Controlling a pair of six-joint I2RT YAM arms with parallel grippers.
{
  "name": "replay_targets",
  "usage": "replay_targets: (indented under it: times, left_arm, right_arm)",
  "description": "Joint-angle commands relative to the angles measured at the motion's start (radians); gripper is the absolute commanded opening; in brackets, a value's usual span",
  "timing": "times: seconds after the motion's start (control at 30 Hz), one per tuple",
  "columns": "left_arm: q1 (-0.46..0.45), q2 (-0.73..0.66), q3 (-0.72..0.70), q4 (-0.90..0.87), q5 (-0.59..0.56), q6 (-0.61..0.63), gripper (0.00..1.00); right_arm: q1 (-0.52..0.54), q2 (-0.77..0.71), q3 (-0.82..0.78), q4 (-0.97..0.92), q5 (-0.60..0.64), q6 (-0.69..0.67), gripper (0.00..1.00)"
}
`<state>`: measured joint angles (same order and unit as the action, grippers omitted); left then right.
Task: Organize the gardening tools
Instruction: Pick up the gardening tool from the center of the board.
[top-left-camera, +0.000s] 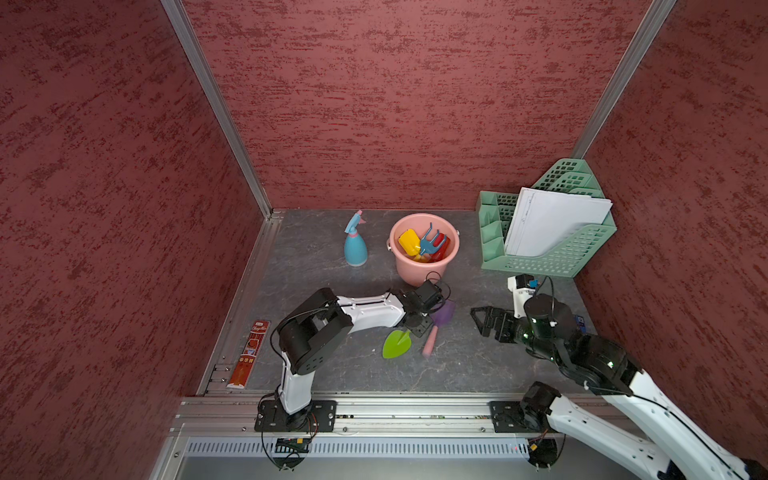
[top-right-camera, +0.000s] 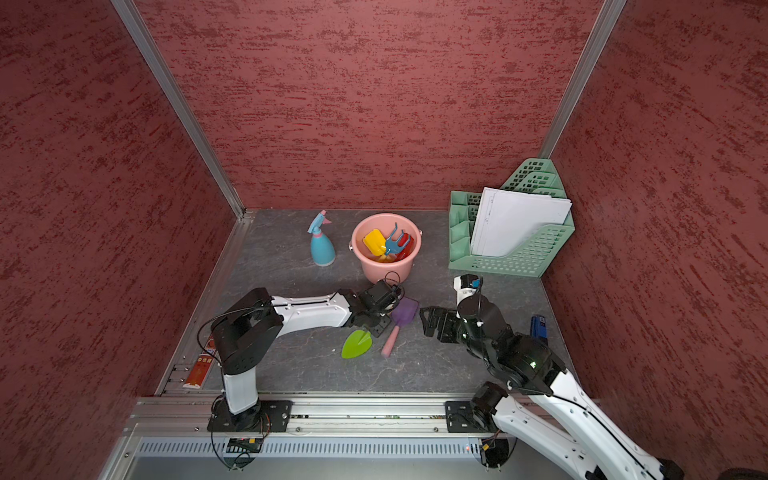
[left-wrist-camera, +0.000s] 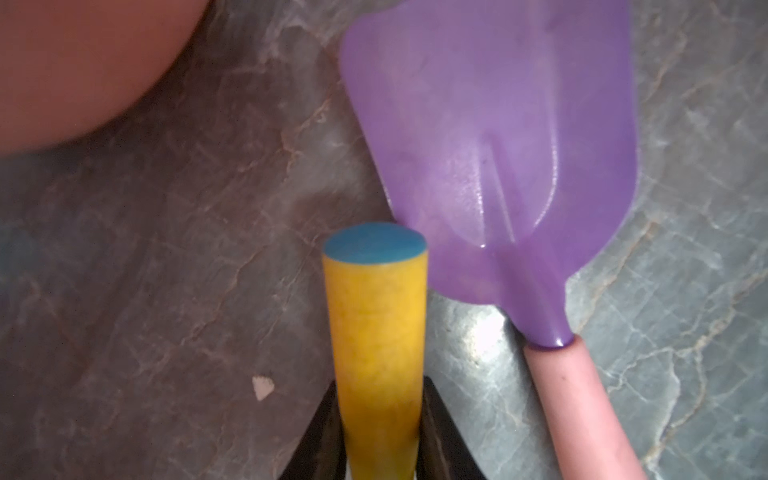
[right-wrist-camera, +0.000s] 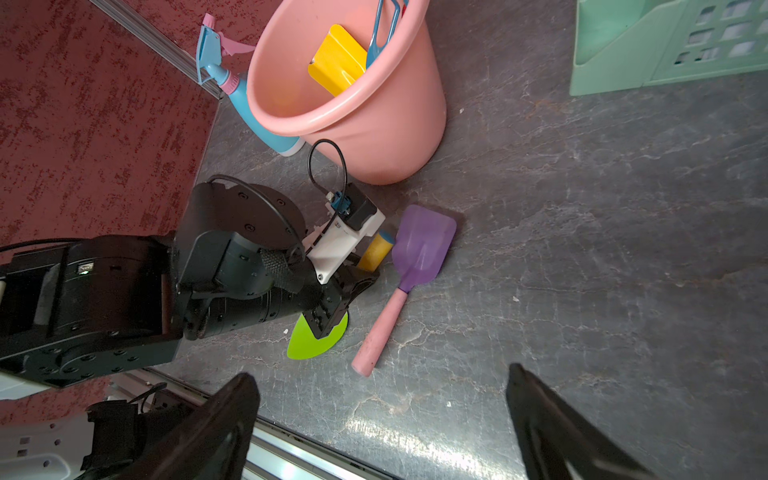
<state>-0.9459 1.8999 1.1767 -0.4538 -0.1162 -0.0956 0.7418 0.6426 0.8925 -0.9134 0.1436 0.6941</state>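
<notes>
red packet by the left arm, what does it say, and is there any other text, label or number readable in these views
"中华" and a third character too blurred to tell: yellow print toward the near end of the long red packet.
Cursive label at that packet's far end: too small to read.
Nothing readable on the white sheets in the green file rack.
No print shows on the pink bucket or the blue spray bottle.

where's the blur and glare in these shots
Left wrist view: the pink bucket is out of focus, the green trowel handle soft, white glare on the table. Right wrist view: glare streak on the near table, right gripper fingers dark and blurred. In both top views the purple spade has a smeared handle tip.
</notes>
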Motion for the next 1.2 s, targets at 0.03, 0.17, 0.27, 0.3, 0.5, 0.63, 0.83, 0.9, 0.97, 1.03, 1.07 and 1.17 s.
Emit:
replay_targets:
  times: [0.03, 0.17, 0.27, 0.3, 0.5, 0.63, 0.83, 0.9, 0.97, 1.03, 1.07, 1.17]
  left_arm:
    - [0.015, 0.023, 0.009, -0.002, 0.018, -0.012, 0.10]
    - [0.018, 0.000, 0.006, -0.025, 0.008, -0.023, 0.00]
    - [0.016, -0.055, -0.007, -0.048, -0.006, -0.040, 0.00]
    - [0.016, -0.083, -0.013, -0.055, -0.014, -0.049, 0.00]
    - [0.004, -0.302, -0.031, -0.087, -0.091, -0.151, 0.00]
    - [0.006, -0.457, -0.038, -0.051, -0.133, -0.309, 0.00]
    - [0.006, -0.607, -0.040, -0.020, -0.309, -0.661, 0.00]
    - [0.005, -0.632, -0.041, -0.006, -0.352, -0.768, 0.00]
    - [0.004, -0.635, -0.022, -0.018, -0.395, -0.869, 0.00]
    - [0.002, -0.629, 0.000, -0.030, -0.425, -0.953, 0.00]
    - [0.000, -0.622, 0.013, -0.043, -0.439, -1.000, 0.00]
    - [-0.002, -0.597, 0.045, -0.079, -0.464, -1.120, 0.00]
  right_arm:
    - [-0.012, -0.008, -0.013, 0.006, 0.026, 0.011, 0.98]
    - [-0.012, -0.008, -0.013, 0.008, 0.025, 0.010, 0.98]
    - [-0.012, -0.006, -0.023, 0.020, 0.011, 0.012, 0.98]
    - [-0.012, -0.006, -0.027, 0.027, 0.003, 0.012, 0.99]
    - [-0.012, 0.008, -0.087, 0.109, -0.090, -0.006, 0.98]
    - [-0.012, 0.022, -0.132, 0.198, -0.163, -0.021, 0.98]
    - [-0.008, -0.001, -0.170, 0.339, -0.230, -0.062, 0.98]
    - [-0.007, -0.001, -0.173, 0.388, -0.246, -0.081, 0.98]
    - [-0.004, 0.009, -0.172, 0.444, -0.264, -0.106, 0.98]
    - [0.000, 0.033, -0.166, 0.497, -0.277, -0.129, 0.98]
    - [0.001, 0.048, -0.165, 0.533, -0.285, -0.142, 0.98]
    - [0.002, 0.092, -0.169, 0.629, -0.304, -0.167, 0.99]
